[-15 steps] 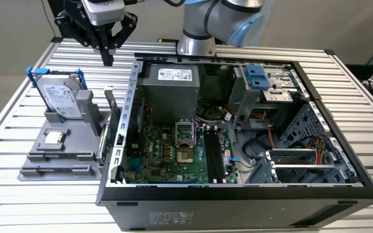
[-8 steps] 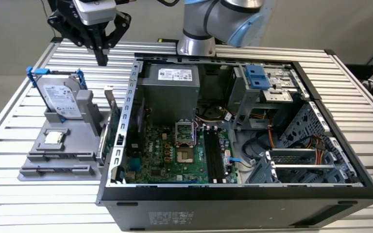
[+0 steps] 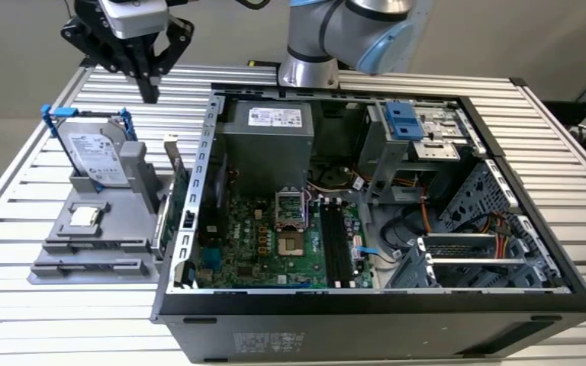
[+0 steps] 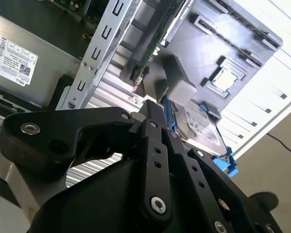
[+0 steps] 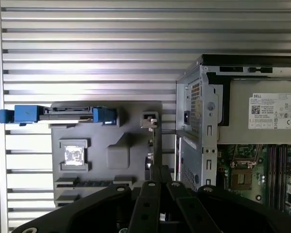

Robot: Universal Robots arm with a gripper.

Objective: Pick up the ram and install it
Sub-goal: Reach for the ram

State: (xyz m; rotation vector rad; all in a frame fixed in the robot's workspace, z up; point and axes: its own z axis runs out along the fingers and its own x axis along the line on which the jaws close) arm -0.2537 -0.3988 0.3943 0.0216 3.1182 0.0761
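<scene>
The ram (image 3: 172, 171) stands on its long edge in a slot at the near end of the grey holder (image 3: 69, 267), not yet lifted. The gripper (image 3: 150, 93) hangs above the holder's far end, well clear of the ram, its fingers (image 3: 149, 76) pressed together on nothing. By that showing you are on the approach to the pick. You would do well to part the fingers before descending, set them across the board's flat faces near mid-length, and draw it straight up. The case wall sits close on one side of the holder and the blue-framed drive (image 3: 98, 156) rises at its far end. The exterior view gives you the gap in height between gripper and ram, and the dark memory slots (image 3: 336, 242) inside the case. The first wrist view, looking down past the gripper (image 5: 160, 171), gives the ram (image 5: 153, 141) edge-on as a thin line, good for judging sideways alignment. The second wrist view shows the ram (image 4: 157, 43) running lengthwise across the holder's near end.
</scene>
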